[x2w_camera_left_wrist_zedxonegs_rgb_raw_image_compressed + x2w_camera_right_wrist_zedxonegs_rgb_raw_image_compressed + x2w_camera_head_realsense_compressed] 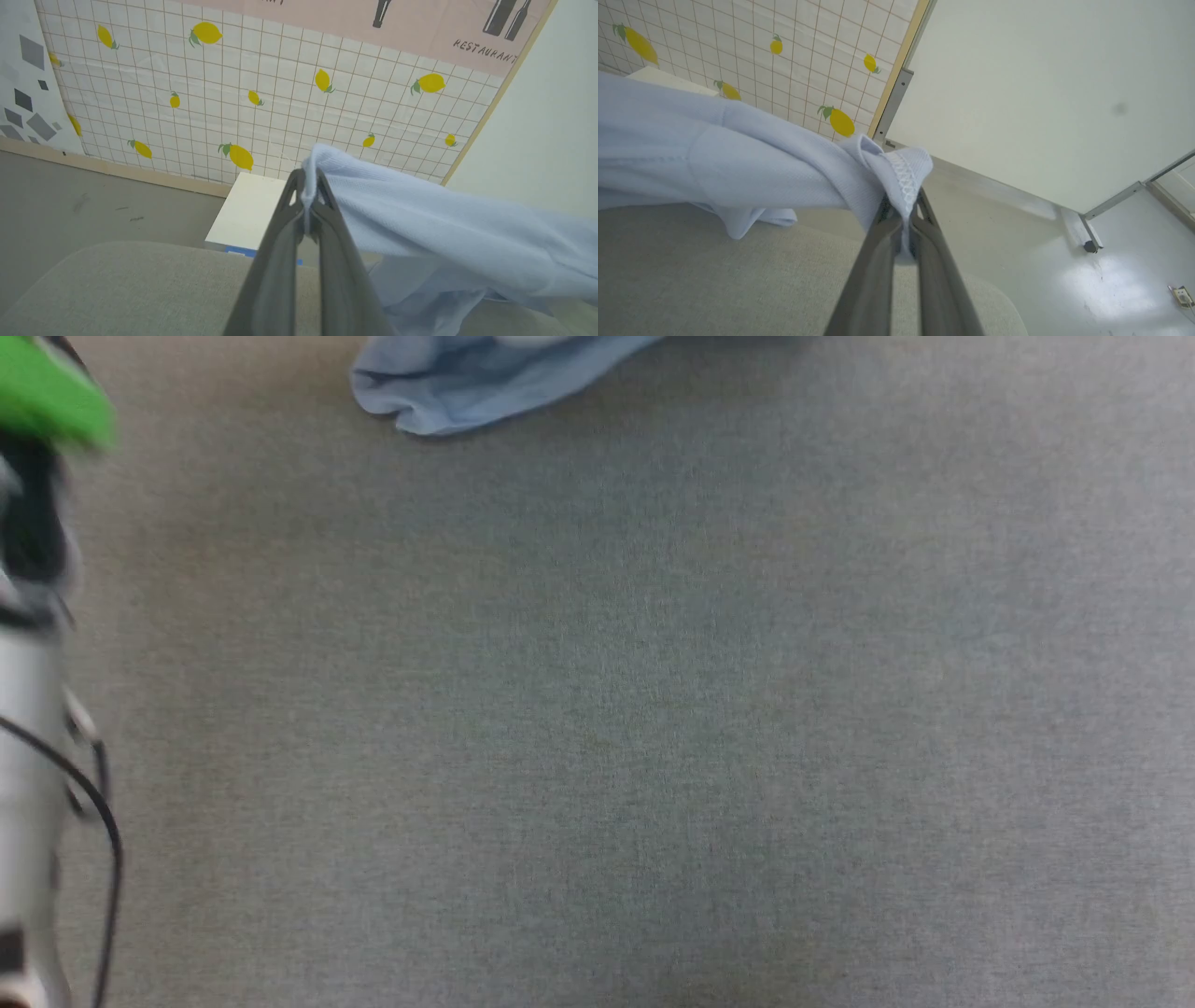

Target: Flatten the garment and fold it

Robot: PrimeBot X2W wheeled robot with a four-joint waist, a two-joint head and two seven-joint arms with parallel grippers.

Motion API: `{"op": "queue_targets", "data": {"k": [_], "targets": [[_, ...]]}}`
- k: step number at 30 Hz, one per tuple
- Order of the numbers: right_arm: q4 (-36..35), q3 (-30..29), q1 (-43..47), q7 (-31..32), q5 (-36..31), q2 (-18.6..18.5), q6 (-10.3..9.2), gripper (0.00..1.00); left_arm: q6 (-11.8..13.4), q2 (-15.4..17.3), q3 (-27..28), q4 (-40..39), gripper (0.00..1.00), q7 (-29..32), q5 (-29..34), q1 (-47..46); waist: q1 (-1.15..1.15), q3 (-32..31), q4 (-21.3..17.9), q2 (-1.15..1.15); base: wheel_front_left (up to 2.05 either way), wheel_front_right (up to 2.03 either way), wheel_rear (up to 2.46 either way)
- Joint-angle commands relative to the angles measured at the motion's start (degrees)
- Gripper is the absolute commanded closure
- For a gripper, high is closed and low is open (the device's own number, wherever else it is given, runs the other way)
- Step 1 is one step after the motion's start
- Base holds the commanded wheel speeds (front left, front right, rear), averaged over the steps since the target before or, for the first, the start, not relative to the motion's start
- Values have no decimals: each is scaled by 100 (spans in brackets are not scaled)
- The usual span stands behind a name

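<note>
Our left gripper (308, 183) is clenched on a bunched edge of the light blue shirt (444, 233), and our right gripper (903, 212) is pinched shut on another, ribbed edge. Both hold the cloth up above the grey padded table (653, 709). The shirt hangs stretched between the two grippers, its lower folds drooping toward the table; one rumpled fold shows at the top of the head view.

**What hangs where**

My left gripper (306, 184) and right gripper (903, 210) each pinch the light blue knit polo shirt (444, 233). Its lower part rests on the grey fabric-covered table (653, 709). A white box (247, 210) stands behind the table, before the lemon-printed wall (233, 93).
</note>
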Motion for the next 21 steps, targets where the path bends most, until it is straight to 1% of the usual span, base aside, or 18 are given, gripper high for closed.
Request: {"op": "queue_targets", "data": {"k": [1, 4, 6, 9, 12, 16, 18, 21], "targets": [[33, -87, 425, 102, 178, -65, -13, 100, -35, 11, -1, -22, 100, 98, -81, 411, -1, -488, 89, 0, 0, 0, 0], [-135, -244, 1441, 432, 659, -96, -13, 100, 34, 51, -57, -238, 100, 351, -220, 1418, -1, -850, 125, 0, 0, 0, 0], [-410, -369, 2146, 694, 958, -122, -13, 100, 127, 66, -53, -462, 100, 517, -342, 2097, -1, -1046, 143, 0, 0, 0, 0], [-975, -623, 3179, 1102, 1307, -134, -13, 100, 257, 88, -53, -789, 100, 737, -509, 3029, -1, -1288, 167, 0, 0, 0, 0], [-1674, -999, 4239, 1549, 1517, -33, -13, 100, 452, 60, 37, -1228, 100, 913, -750, 3992, -1, -1490, 174, 0, 0, 0, 0], [-2688, -1635, 5533, 2151, 1625, 333, -13, 100, 770, 30, 161, -1838, 100, 1072, -957, 5132, -1, -1670, 196, 0, 0, 0, 0], [-3153, -2004, 6107, 2440, 1580, 627, -13, 100, 933, 52, 169, -2106, 100, 1169, -977, 5597, -1, -1725, 232, 0, 0, 0, 0], [-3758, -2461, 6906, 2871, 1441, 1167, -13, 100, 1147, 30, 193, -2433, 100, 1234, -1003, 6141, -1, -1806, 286, 0, 0, 0, 0]]}}
